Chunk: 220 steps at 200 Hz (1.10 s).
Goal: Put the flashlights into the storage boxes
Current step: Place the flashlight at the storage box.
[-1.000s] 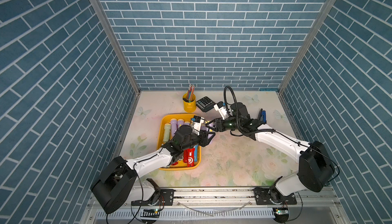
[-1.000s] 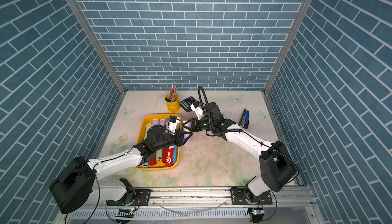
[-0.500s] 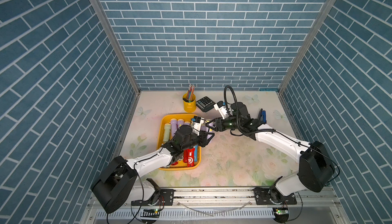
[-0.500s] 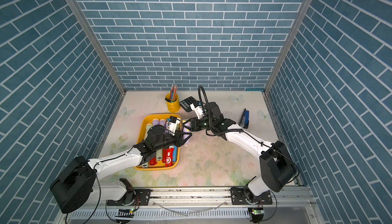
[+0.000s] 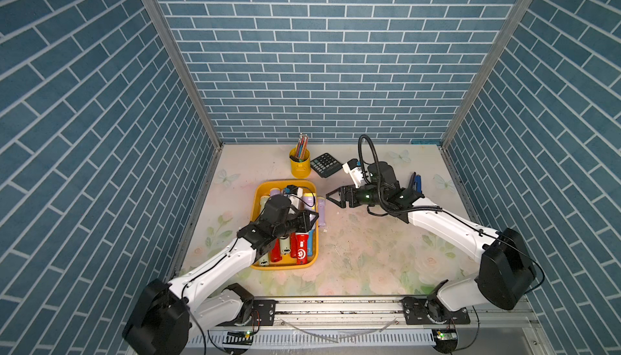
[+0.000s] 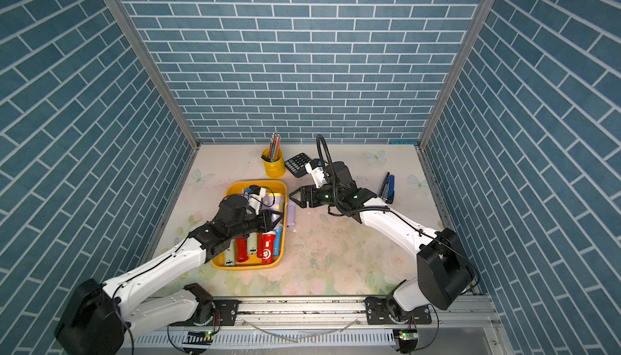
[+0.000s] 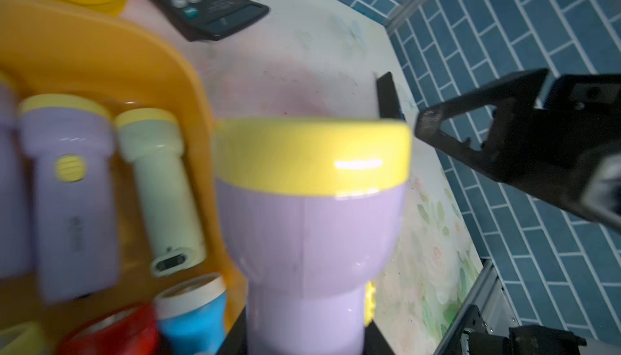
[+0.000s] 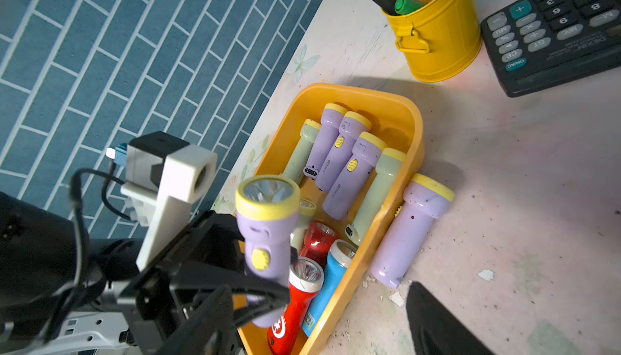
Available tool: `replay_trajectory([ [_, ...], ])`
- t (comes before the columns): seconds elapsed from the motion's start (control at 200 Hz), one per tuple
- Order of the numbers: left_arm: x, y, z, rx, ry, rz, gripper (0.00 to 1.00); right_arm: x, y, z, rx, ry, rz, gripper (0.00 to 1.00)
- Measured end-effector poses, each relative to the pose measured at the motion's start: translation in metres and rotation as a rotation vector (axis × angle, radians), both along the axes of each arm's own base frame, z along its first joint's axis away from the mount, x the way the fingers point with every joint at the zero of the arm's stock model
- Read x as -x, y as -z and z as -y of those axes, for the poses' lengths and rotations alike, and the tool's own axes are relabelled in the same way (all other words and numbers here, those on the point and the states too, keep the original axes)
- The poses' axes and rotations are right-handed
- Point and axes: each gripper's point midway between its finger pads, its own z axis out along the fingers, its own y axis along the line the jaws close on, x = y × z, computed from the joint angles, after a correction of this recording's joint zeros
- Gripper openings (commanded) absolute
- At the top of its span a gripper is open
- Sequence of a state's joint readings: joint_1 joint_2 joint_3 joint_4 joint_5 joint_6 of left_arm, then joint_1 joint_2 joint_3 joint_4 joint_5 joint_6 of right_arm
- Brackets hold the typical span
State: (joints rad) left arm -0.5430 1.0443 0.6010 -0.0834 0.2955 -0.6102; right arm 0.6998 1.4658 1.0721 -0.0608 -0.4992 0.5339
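The orange-yellow storage box (image 5: pixel 285 182) holds several flashlights: lilac (image 8: pixel 349 175), pale green (image 8: pixel 376 195), red (image 5: pixel 301 245) and blue (image 8: pixel 327 282). My left gripper (image 5: pixel 311 219) hangs over the box's right side, shut on the handle of a lilac flashlight (image 7: pixel 309 219) with a yellow head, which stands tilted with its lens up (image 8: pixel 267 222). Another lilac flashlight (image 5: pixel 322 212) lies on the table against the outside of the box's right wall. My right gripper (image 5: pixel 331 198) is open and empty, just right of that flashlight.
A yellow pencil cup (image 5: pixel 300 165) and a black calculator (image 5: pixel 325 165) stand behind the box. A blue-black stapler (image 5: pixel 416 183) lies at the right, beyond my right arm. Brick-pattern walls close in the table on three sides.
My right gripper has opened and let go of the lilac flashlight that both grippers held. The left gripper keeps it and has drawn back a little over the box.
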Motion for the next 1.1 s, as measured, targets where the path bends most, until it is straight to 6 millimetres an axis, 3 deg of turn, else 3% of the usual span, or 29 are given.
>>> replay_trajectory([
  [0.13, 0.014, 0.010, -0.037, -0.073, -0.092, -0.104, 0.34, 0.000, 0.002, 0.001, 0.006, 0.003, -0.005, 0.82],
  [0.36, 0.056, 0.038, -0.068, -0.158, -0.149, -0.302, 0.34, 0.000, 0.003, 0.001, 0.008, 0.003, -0.008, 0.81],
  [0.59, 0.080, 0.066, -0.073, -0.180, -0.148, -0.442, 0.39, 0.000, 0.004, 0.000, 0.009, 0.002, -0.010, 0.81],
  [0.865, 0.081, 0.075, -0.070, -0.189, -0.133, -0.483, 0.50, 0.000, 0.004, 0.000, 0.007, -0.001, -0.011, 0.80],
  [1.1, 0.078, 0.075, -0.070, -0.203, -0.120, -0.476, 0.49, 0.000, 0.004, 0.000, 0.007, -0.001, -0.011, 0.79],
])
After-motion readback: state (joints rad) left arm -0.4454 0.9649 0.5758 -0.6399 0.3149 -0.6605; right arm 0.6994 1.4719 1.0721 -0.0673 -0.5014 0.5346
